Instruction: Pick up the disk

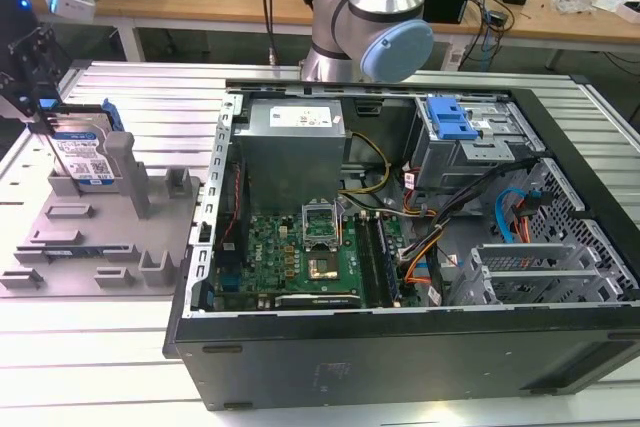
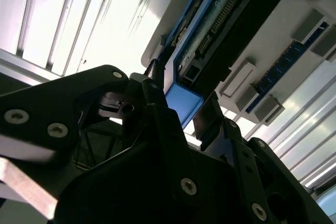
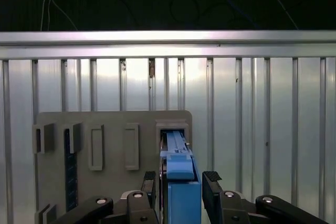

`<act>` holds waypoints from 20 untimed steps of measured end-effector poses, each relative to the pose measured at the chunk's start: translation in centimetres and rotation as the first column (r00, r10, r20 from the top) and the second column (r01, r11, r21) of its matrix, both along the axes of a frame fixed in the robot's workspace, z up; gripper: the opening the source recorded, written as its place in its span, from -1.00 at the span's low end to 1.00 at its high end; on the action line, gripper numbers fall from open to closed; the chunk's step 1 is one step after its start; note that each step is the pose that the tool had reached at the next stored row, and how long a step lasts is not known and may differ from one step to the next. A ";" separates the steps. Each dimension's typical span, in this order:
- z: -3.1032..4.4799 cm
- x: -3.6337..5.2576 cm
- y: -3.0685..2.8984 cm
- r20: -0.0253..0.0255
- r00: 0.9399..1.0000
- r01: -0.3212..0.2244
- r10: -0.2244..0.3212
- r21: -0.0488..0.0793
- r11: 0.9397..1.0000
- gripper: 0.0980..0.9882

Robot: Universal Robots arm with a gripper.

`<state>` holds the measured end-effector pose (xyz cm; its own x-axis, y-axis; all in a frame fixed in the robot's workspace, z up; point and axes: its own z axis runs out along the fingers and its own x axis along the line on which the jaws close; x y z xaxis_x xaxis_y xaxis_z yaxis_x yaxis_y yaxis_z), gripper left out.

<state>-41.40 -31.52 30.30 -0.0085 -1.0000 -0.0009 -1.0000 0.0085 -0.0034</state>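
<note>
At about ten o'clock of the exterior view, the gripper [image 1: 42, 112] hangs over the slatted metal table [image 1: 130, 87], low at the near end of the disk [image 1: 88, 155]. The disk stands on edge in a slot of the grey fixture plate [image 1: 90, 247], its white-and-blue label facing the camera, at about nine o'clock from the open computer case [image 1: 400, 357]. In the first wrist view the disk [image 3: 181, 192] is seen edge-on, seated in the fixture plate [image 3: 113, 124]. The black fingers [image 3: 212, 187] stand one on either side of it, spread apart with a thin dark gap on one side, so they straddle it without clamping. The second wrist view shows the disk [image 2: 226, 19] running away from the gripper [image 2: 181, 98], with its blue end between the fingers. Further toward the exterior view's right, the case holds a grey power supply box [image 1: 290, 147] at its eleven o'clock, a green motherboard [image 1: 290, 257] at seven o'clock and a blue caddy [image 1: 448, 119] at one o'clock. The arm's base [image 1: 375, 7] rises behind the case at twelve o'clock.
</note>
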 end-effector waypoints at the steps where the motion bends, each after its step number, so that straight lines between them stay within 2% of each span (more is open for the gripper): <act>1: -0.04 0.00 0.00 0.000 1.000 0.000 0.000 0.000 1.000 -0.14; 7: -0.37 0.00 -0.02 0.000 1.000 0.000 0.000 0.000 1.000 -0.14; 16: -0.47 -0.01 -0.03 0.000 1.000 0.000 0.000 0.000 1.000 -0.14; 17: -0.47 -0.01 -0.03 0.000 1.000 0.000 0.000 0.000 1.000 -0.17; 19: -0.47 -0.01 -0.02 0.000 1.000 0.000 0.000 0.000 1.000 -0.39; 20: -0.47 -0.01 -0.02 0.000 1.000 0.000 0.000 0.000 1.000 -0.39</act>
<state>-41.41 -31.55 29.83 -0.0083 -1.0000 -0.0009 -1.0000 0.0083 -0.0034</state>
